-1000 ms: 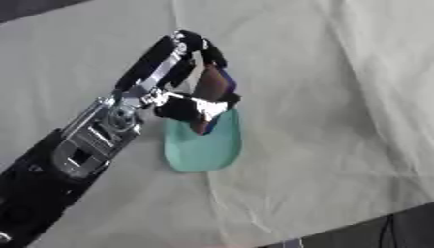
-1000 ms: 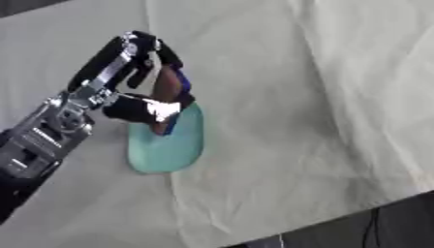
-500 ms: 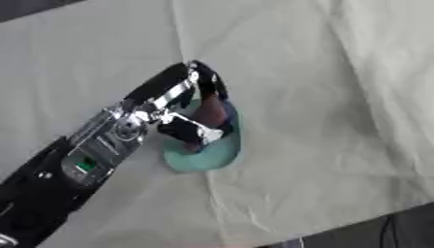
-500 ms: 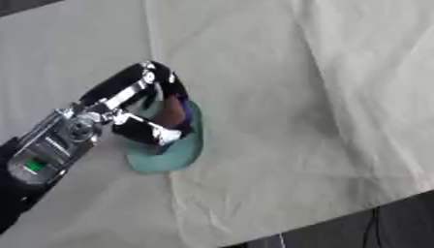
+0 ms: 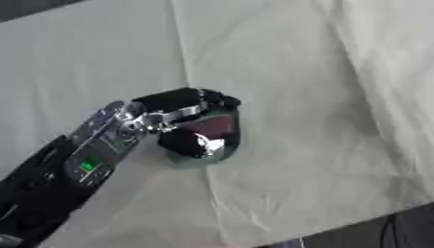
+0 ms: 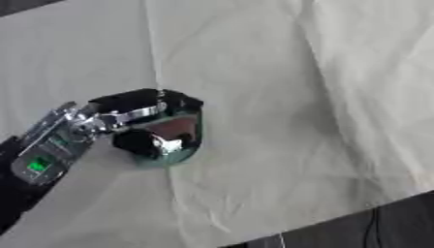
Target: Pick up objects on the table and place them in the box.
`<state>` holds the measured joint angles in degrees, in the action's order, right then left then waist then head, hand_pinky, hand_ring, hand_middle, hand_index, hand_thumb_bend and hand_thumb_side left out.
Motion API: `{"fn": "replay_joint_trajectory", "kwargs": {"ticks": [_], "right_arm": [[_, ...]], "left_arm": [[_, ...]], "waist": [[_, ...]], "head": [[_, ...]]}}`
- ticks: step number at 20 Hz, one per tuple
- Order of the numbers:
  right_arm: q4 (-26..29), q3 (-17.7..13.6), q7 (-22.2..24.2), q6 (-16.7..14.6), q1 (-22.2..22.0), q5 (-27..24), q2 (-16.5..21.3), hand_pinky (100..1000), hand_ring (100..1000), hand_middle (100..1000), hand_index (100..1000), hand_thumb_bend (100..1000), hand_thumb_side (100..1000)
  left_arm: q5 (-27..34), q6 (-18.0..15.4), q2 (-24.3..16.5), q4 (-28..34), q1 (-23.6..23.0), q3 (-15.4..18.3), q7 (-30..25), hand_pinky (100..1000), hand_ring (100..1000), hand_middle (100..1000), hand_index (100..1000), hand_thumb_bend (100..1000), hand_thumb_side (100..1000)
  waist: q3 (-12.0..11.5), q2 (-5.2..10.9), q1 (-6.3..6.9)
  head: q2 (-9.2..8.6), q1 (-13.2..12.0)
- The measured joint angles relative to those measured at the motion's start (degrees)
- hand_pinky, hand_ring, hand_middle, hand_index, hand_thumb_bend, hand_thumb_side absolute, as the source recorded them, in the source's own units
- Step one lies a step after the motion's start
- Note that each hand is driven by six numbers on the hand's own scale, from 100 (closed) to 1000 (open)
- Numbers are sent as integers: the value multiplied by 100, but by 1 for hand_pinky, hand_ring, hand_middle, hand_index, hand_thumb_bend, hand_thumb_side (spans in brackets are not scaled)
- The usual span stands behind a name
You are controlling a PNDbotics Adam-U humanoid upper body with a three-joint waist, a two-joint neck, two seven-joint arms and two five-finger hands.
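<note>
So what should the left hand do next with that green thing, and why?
Probably leave it on the cloth: the left hand is opening to let go of a dark object on the flat green object, which lies on the table. No box shows here.

Tabletop [image 5: 322, 72] covered by a creased pale cloth [image 6: 280, 97]. A teal-green flat object [image 5: 222, 145] lies on the cloth, directly beneath the left hand [image 5: 191, 123].
</note>
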<state>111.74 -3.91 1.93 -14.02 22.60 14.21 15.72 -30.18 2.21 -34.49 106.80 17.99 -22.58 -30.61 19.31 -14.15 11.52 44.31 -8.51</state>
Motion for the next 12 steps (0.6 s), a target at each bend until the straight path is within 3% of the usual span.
{"fn": "replay_joint_trajectory", "kwargs": {"ticks": [5, 6, 7, 8, 9, 10, 11, 12], "right_arm": [[0, 0, 1, -1, 0, 0, 0, 397, 606, 847, 842, 100, 475], [0, 0, 1, -1, 0, 0, 0, 397, 606, 847, 842, 100, 476], [0, 0, 1, -1, 0, 0, 0, 397, 606, 847, 842, 100, 474], [0, 0, 1, -1, -1, 0, 0, 397, 606, 847, 842, 100, 474], [0, -1, 1, -1, -2, 0, 0, 397, 606, 847, 842, 100, 474], [0, -1, 1, -1, -2, 0, 0, 397, 606, 848, 842, 100, 474], [0, -1, 1, -1, -5, 0, 0, 397, 606, 848, 842, 100, 474], [0, -1, 1, -1, -5, 0, 0, 397, 606, 848, 842, 100, 475]], "left_arm": [[-1, 58, 0, 19, -1, 22, 114, 884, 944, 942, 1000, 100, 1000], [-2, 72, 0, 48, -2, 47, 223, 788, 910, 916, 1000, 100, 1000], [-3, 79, 0, 105, -2, 78, 377, 783, 903, 909, 1000, 100, 1000], [-5, 78, 0, 188, -2, 116, 580, 613, 802, 808, 919, 100, 820], [-2, 64, 1, 307, -2, 172, 885, 656, 829, 836, 944, 100, 870], [10, 44, 1, 410, -2, 223, 1228, 406, 646, 654, 762, 100, 630], [66, 2, 17, 497, 0, 281, 1668, 406, 646, 654, 762, 100, 630], [165, -56, 34, 559, 1, 333, 2164, 283, 537, 557, 678, 100, 581]], "waist": [[-2, 0, -1], [-3, 0, -1], [-7, 0, -1], [-12, 0, -2], [-22, 0, -2], [-29, 0, -2], [-36, 0, -2], [-38, 1, -3]], "head": [[0, 0], [0, 0], [0, 0], [0, 0], [-1, 0], [-3, 0], [-3, 0], [-4, 0]]}}
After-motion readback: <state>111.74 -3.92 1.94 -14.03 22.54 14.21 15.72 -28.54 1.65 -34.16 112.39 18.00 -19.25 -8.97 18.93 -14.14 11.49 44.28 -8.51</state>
